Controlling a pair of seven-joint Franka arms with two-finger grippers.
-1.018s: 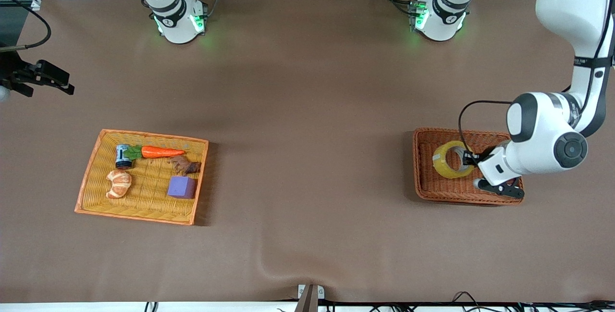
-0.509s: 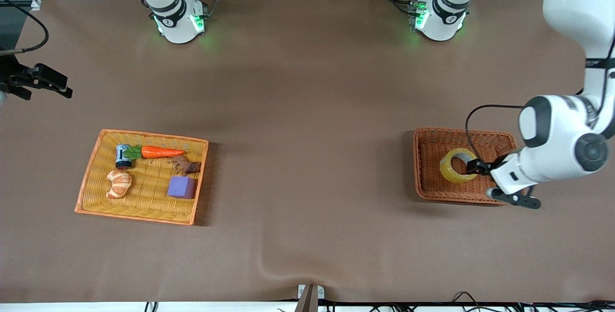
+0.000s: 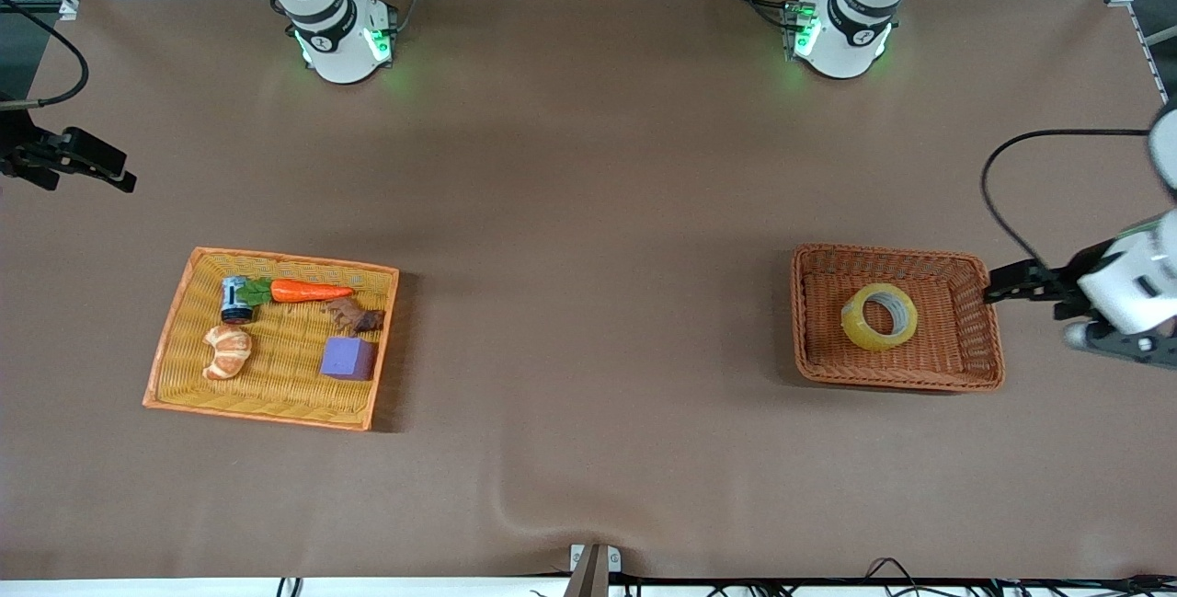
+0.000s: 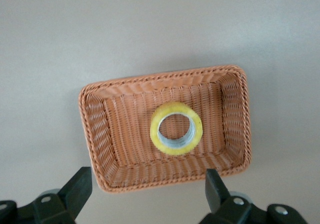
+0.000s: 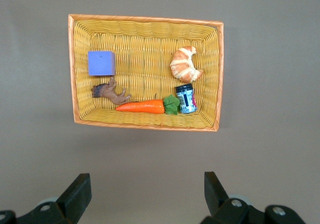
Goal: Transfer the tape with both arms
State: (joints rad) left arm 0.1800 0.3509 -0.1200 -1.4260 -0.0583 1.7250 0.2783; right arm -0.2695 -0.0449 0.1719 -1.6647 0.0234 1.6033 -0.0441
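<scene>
Fingers [image 4: 75, 191] of the left gripper [image 4: 145, 194] stand spread wide with nothing between them; in the left wrist view both black tips frame the brown wicker basket [image 4: 95, 134] below, and no part of them touches it. In the front view the left gripper [image 3: 1002, 287] hangs in the air just off the basket's [image 3: 975, 321] rim, over bare table toward the left arm's end, with the white left arm [image 3: 1136, 284] running off the edge of that view. The tape [image 3: 879, 316] lies flat in the middle of the brown basket, hole facing up, grey core visible inside the yellowish ring [image 4: 176, 128], clear of all four walls. Fingers [image 5: 77, 194] of the right gripper [image 5: 145, 194] are likewise spread and empty; the right wrist view looks down on the yellow wicker tray [image 5: 145, 24]. In the front view the right gripper [image 3: 87, 160] sits at the edge of the view toward the right arm's end of the table, waiting, well apart from the yellow tray [image 3: 184, 303]. The tray holds a carrot [image 3: 308, 291], a small can [image 3: 235, 299] touching the carrot's leaves, a croissant [image 3: 227, 351], a purple cube [image 3: 348, 359] and a small brown figure [image 3: 354, 315] between cube and carrot. The two baskets are well apart on the brown table [image 3: 588, 165].
</scene>
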